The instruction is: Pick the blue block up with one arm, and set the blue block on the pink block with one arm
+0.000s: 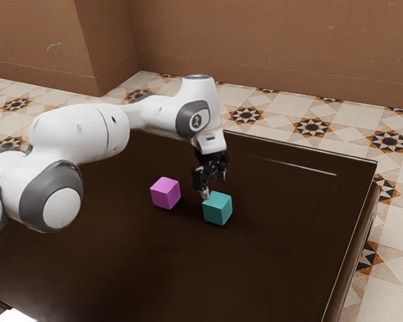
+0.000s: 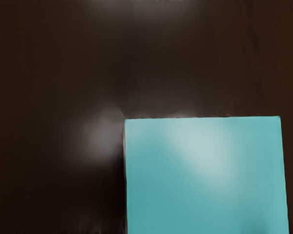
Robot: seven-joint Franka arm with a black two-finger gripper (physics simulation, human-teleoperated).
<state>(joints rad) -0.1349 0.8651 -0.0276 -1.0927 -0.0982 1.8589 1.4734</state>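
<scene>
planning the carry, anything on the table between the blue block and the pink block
Nothing: the exterior view shows bare table between the blue block and the pink block; the hand hovers by the blue one.

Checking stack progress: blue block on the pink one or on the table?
On the table: the blue block sits flat beside the pink block, not touching; pincer hangs just above it.

Dark brown glossy table [image 1: 289, 268], soft highlights on top. Floor [image 1: 336, 127]: cream tile with dark star medallions, orange accents. Brown walls [image 1: 269, 27], faintly scuffed, skirting [image 1: 269, 70] along base; boxed corner [image 1: 87, 40] juts out at exterior view's left
</scene>
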